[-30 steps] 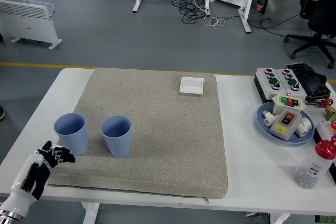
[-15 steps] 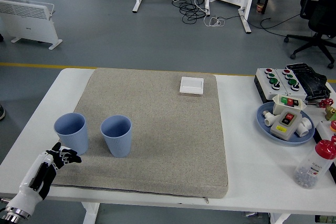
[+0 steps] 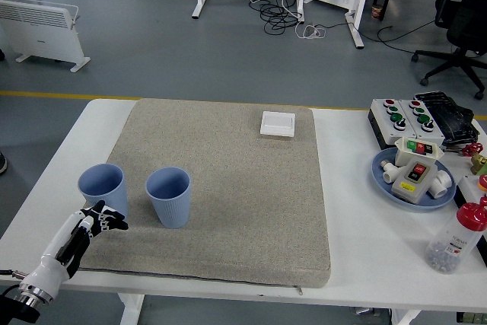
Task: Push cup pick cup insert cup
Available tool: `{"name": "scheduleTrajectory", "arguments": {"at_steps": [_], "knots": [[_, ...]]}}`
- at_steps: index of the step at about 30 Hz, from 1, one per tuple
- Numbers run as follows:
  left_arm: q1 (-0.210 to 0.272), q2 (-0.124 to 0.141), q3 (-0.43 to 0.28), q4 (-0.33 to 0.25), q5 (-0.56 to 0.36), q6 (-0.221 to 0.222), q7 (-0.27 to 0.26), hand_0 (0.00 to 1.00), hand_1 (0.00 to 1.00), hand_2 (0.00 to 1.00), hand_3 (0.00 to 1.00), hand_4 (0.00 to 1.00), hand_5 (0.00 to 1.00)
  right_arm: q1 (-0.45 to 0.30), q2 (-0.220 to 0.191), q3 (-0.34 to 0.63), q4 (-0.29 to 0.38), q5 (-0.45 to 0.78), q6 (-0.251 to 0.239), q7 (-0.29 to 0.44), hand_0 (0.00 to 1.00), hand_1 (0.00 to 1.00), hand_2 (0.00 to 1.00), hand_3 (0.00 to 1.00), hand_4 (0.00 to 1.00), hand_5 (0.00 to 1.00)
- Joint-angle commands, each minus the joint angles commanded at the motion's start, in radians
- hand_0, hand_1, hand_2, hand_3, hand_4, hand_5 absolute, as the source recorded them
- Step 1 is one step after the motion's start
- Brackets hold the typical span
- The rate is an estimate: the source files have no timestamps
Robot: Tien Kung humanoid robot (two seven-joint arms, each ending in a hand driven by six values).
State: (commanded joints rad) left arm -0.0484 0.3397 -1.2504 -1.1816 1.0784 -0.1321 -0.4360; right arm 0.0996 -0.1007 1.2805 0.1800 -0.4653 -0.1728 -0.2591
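Two blue cups stand upright on the grey mat (image 3: 228, 180). The left cup (image 3: 103, 190) is near the mat's left edge. The second cup (image 3: 169, 197) stands to its right, apart from it. My left hand (image 3: 97, 222) comes in from the lower left corner with its fingers spread and empty. Its fingertips are just below the left cup's base; I cannot tell if they touch it. My right hand is out of view.
A white switch plate (image 3: 278, 123) lies at the mat's far side. At the right stand button boxes (image 3: 403, 116), a blue plate (image 3: 384, 179) with parts, and a red-capped bottle (image 3: 456, 238). The table's near edge runs just below the mat.
My left hand has moved to the right and up, from off the mat's left edge to just below the left cup. The cups have not moved.
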Motion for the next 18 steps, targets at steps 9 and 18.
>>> {"name": "scheduleTrajectory", "arguments": {"at_steps": [9,18], "knots": [[-0.028,0.009,0.006,0.032,0.033,0.002,0.018,0.583,0.505,0.482,0.462,0.551,0.998,0.0,0.001,-0.001,0.0,0.0,-0.001,-0.001,0.734,0.677,0.713,0.601,0.159,0.479],[-0.052,0.014,0.002,0.054,0.068,0.006,0.027,0.586,0.505,0.482,0.463,0.55,0.998,0.001,0.001,-0.001,0.0,0.0,-0.001,-0.002,0.734,0.676,0.712,0.601,0.159,0.479]]}}
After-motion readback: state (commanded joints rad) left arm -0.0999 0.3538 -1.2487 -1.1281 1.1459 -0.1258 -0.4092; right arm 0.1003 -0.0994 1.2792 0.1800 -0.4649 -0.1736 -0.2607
